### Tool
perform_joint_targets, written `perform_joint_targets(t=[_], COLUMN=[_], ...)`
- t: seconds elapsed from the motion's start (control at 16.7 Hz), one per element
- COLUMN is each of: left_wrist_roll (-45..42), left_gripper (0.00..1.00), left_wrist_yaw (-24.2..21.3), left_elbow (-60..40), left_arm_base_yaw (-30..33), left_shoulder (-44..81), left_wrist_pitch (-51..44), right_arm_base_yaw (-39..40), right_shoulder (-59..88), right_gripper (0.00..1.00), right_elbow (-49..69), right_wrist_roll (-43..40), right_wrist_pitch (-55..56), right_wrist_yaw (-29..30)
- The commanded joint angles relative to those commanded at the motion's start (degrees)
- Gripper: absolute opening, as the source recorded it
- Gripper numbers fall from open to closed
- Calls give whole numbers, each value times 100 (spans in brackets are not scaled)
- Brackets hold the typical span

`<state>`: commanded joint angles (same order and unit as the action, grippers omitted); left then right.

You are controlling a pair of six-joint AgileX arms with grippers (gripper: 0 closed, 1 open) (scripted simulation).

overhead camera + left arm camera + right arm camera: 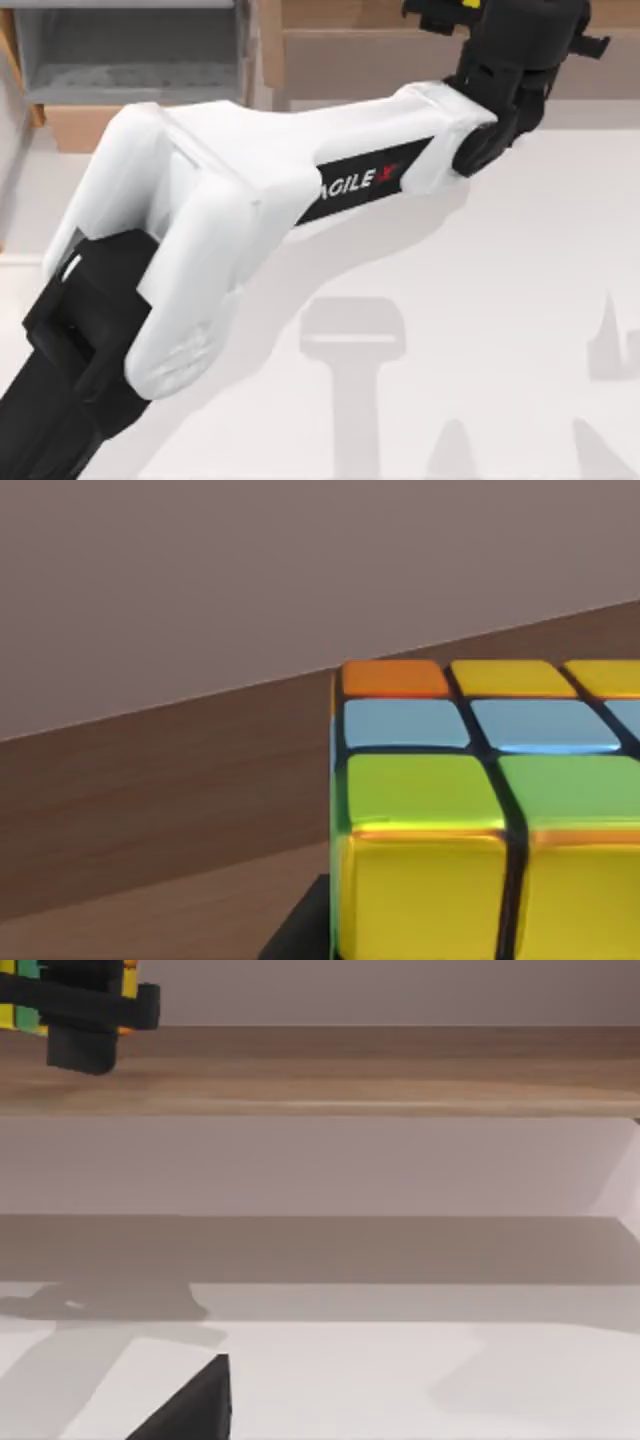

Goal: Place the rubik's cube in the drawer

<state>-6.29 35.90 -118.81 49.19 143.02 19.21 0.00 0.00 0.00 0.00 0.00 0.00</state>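
Observation:
My left arm stretches across the table to the far right, where my left gripper (440,12) is shut on the rubik's cube (468,3) above the long brown shelf. Close up in the left wrist view, the rubik's cube (470,810) shows yellow, green, blue and orange squares with dark grid lines. From the right wrist view, the cube (20,1010) sits clamped in the left gripper (85,1010) just over the shelf top. The drawer (130,70) stands open at the far left, with a grey inside and a tan front panel (75,125). A dark part of my right gripper (190,1405) hangs low over the table.
The long brown wooden shelf (380,50) runs along the back right, next to the drawer. Its top (350,1070) lies under the held cube. The white tabletop (480,300) spreads in front, crossed by arm shadows.

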Motion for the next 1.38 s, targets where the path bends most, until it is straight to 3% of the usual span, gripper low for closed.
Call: perform_joint_targets(t=[0.78, 1.08, 1.38], left_wrist_roll=[-1348, -1645, -1780], left_gripper=[0, 0, 0], left_wrist_yaw=[-2192, -2808, -3166], left_elbow=[-743, -1088, -1499], left_arm_base_yaw=[878, 488, -613], left_shoulder=[-654, -1000, -1264], left_wrist_pitch=[-4318, -6227, -8156], right_arm_base_yaw=[0, 0, 0], right_shoulder=[0, 0, 0], right_gripper=[100, 100, 100], right_elbow=[0, 0, 0], right_wrist_roll=[0, 0, 0], right_wrist_pitch=[0, 0, 0], right_wrist_yaw=[0, 0, 0])
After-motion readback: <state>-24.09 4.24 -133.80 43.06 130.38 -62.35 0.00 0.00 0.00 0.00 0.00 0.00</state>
